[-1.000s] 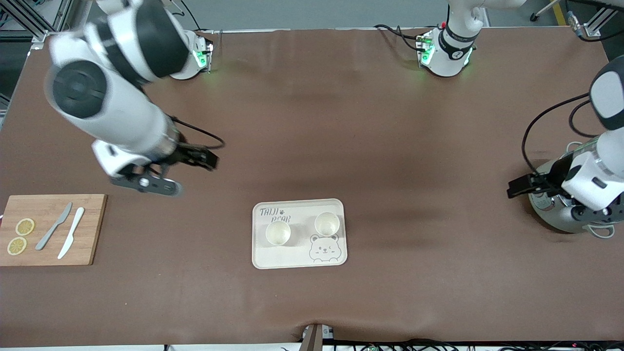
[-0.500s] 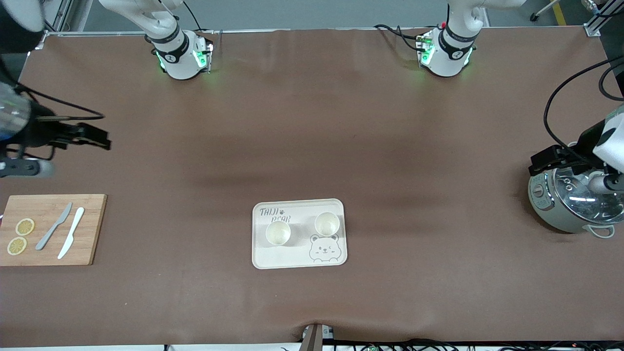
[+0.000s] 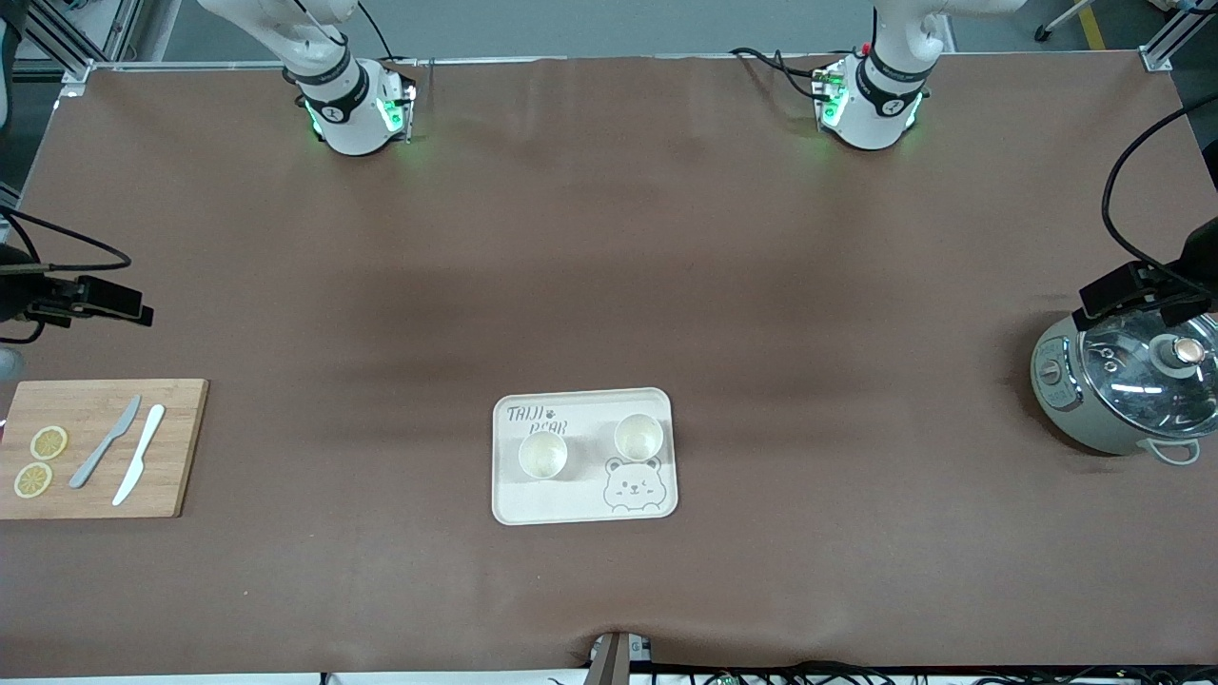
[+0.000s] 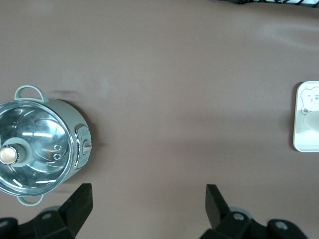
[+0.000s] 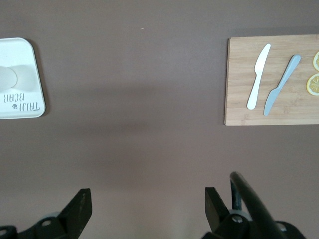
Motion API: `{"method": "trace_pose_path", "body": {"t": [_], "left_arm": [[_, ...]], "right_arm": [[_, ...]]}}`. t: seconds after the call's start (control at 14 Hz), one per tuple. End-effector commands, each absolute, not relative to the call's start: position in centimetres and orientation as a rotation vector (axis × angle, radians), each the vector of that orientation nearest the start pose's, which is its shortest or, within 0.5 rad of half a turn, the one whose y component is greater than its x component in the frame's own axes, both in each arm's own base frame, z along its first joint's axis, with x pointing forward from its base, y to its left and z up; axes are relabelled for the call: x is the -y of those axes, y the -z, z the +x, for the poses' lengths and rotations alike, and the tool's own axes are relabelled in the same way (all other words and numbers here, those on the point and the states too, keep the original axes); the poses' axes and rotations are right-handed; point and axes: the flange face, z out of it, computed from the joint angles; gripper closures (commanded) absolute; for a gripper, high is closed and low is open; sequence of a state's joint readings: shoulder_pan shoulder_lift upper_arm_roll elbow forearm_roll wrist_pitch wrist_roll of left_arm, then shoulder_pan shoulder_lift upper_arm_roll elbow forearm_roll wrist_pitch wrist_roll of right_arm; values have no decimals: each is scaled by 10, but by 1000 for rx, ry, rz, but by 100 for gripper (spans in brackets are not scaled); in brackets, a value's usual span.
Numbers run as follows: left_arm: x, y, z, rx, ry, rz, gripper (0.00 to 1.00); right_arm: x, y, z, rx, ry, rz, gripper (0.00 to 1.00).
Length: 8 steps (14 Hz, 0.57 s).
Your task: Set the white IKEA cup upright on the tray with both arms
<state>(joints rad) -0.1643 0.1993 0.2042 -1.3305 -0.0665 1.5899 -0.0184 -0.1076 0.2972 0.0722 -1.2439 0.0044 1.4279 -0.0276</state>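
In the front view, the tray [image 3: 583,457] lay on the brown table, nearer the camera than both robot bases and about midway between the table's ends. Two white cups stood upright on it: one cup [image 3: 543,455] toward the right arm's end and the other cup [image 3: 638,437] just above the bear-face drawing [image 3: 634,483]. The right gripper [image 3: 119,303] hung over bare table at the right arm's end, above the wooden cutting board [image 3: 100,448], which carried two knives [image 3: 124,441] and two lemon slices [image 3: 40,460]. The left gripper [image 3: 1132,290] hung at the left arm's end, over the edge of a grey-green pot [image 3: 1123,395] with a glass lid.

In the left wrist view, the left gripper [image 4: 148,201] had its fingers spread wide apart and held nothing (only bare table showed between them). The pot [image 4: 42,144] sat close by, and a corner of the tray [image 4: 305,117] showed at the frame's edge.

In the right wrist view, the right gripper [image 5: 148,204] likewise stood wide open and empty over bare table. The cutting board [image 5: 271,79] and part of the tray [image 5: 20,79] were well apart from each other.
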Motion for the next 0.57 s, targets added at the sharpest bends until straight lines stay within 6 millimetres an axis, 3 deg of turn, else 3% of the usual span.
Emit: {"method": "trace_pose_path", "body": {"t": [0.0,0.29,0.5], "left_arm": [[-7,-632,616,73,96,-3150,0],[-7,-632,616,86,96,-3143,0],[-5,-637,612,86,108,-3145,0]], "right_arm": [[40,-585,625,-23,-160,-3117,0],[53,-571,620,-58,-142,-3123,0],[55,-577,615,-53,-116,-3128,0]]}}
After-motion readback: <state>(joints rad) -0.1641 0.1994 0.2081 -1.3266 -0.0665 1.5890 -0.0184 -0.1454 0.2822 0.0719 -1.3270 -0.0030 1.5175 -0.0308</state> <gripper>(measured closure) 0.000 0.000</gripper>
